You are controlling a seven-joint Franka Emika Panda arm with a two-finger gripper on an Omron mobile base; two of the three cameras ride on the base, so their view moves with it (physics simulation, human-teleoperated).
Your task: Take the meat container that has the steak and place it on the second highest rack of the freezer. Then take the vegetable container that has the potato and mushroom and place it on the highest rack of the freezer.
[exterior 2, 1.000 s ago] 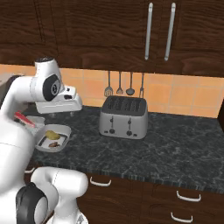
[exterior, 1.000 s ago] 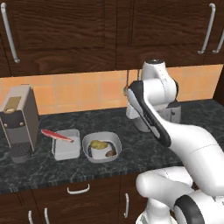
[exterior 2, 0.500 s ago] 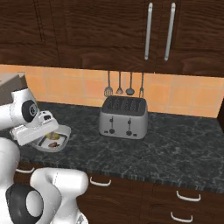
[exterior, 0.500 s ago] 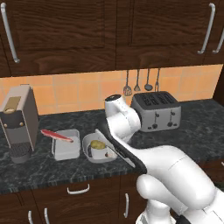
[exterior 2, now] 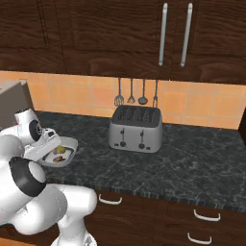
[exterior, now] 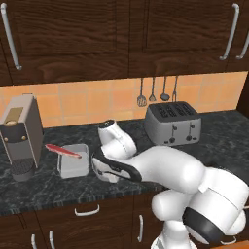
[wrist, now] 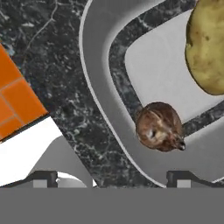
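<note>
Left base view: from behind the arm's left, facing forward and down over the dark speckled stone counter. Right base view: from behind its right, facing likewise. Shared between both: the silver four-slot toaster and orange tiled backsplash. Hand view: pressed very near the shallow light-grey rounded-square bowl, looking onto its rim.

Close view down onto the vegetable container, a light-grey bowl with a broad rounded rim curving from top to lower right. The potato lies on its pale floor at upper right, cut by the frame edge. The mushroom rests against the inner wall, apart from the potato. Dark speckled counter surrounds the bowl; orange tile shows at left.
</note>
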